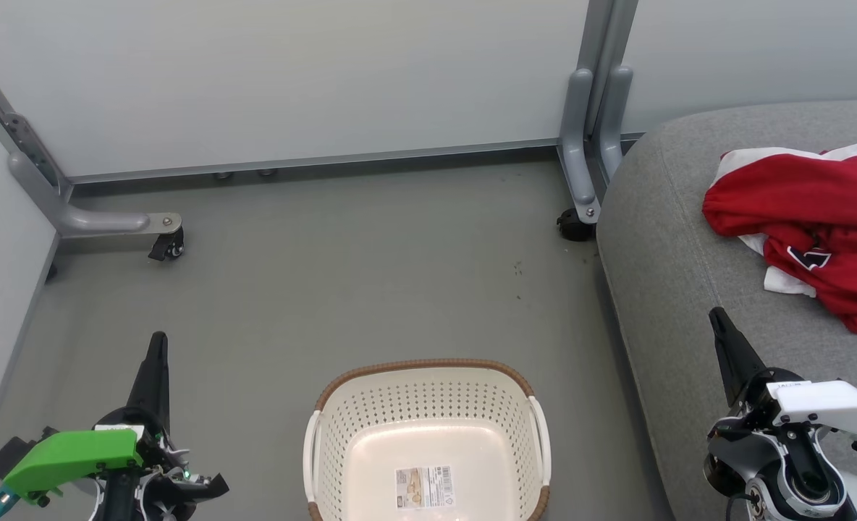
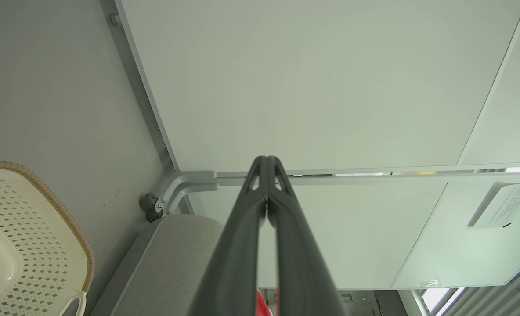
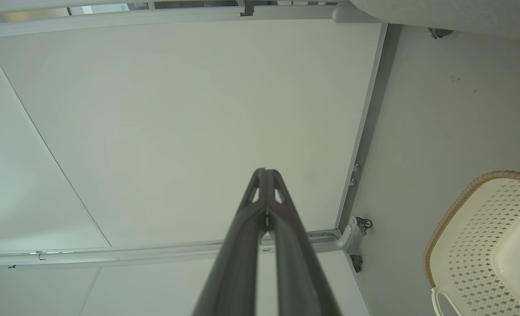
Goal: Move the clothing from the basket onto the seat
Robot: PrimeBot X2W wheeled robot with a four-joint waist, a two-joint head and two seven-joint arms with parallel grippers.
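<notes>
Red-white clothing (image 1: 819, 239) lay heaped on seat (image 1: 667, 275), at far right. It was beyond right tool (image 1: 719, 322) and apart from it. Right tool showed over seat, fingers pressed together, gripping nothing. Left tool (image 1: 157, 344) hung over floor (image 1: 327, 289), fingers likewise together, well apart from clothing. Basket (image 1: 428, 398) stood on floor between tools, barcode sticker (image 1: 423, 486) on its bottom.

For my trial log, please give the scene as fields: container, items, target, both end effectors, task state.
container: small cream perforated plastic basket with brown rim, on grey floor, empty but for a barcode sticker
items: red and white soft garments, bunched on the target
target: large grey woven-fabric cushion, right of the basket
left end effector: shut, empty, left of the basket
right end effector: shut, empty, by the cushion
task state: appears done
</notes>
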